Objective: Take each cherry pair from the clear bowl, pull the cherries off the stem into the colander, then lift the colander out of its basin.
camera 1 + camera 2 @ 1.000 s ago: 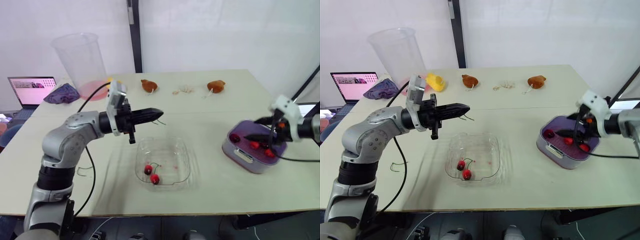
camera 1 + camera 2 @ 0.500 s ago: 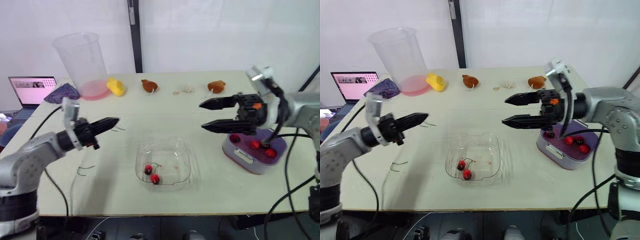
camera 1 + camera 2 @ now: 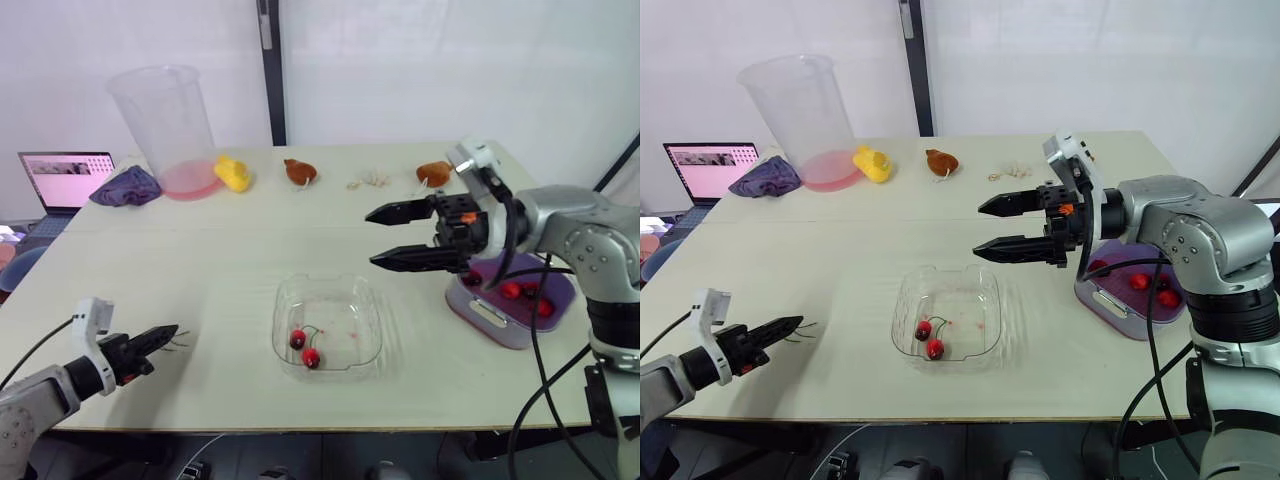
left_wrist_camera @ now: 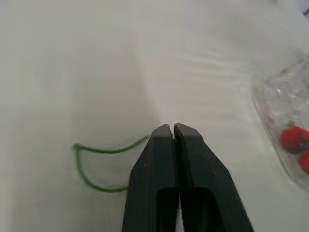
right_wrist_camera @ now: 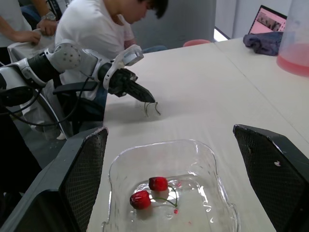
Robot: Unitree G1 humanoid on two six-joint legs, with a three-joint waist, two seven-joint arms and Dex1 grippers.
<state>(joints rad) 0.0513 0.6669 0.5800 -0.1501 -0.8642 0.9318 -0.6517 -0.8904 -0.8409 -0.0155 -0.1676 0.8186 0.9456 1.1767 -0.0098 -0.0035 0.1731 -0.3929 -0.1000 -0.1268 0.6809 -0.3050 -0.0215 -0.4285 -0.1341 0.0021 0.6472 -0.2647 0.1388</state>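
Step in hand looks to me like the grab for the one cherry pair (image 3: 304,348) left in the clear bowl (image 3: 345,287). That pair lies in the bowl's near corner on the robot's left side, the two reds just beside each other with the green stem arching between them. The right hand (image 3: 371,239) hovers above the tabletop (image 3: 250,240) between the bowl and the colander (image 3: 556,285), fingers spread wide and pointing toward the left, well apart from the fruit. The left hand (image 3: 168,331) sits low by the near edge, fingers pressed together with a bare stem (image 4: 108,151) poking out at the tip, so I'd guess it has to drop that before it can help with any pulling. For a clean pick I'd bring the right hand down steeply into that corner rather than sideways, since the bowl wall is in the way, then close gently on the stem arch or on one cherry. The bowl looks light, so a bump on the rim could slide it. A few loose cherries (image 3: 512,290) already sit in the colander.
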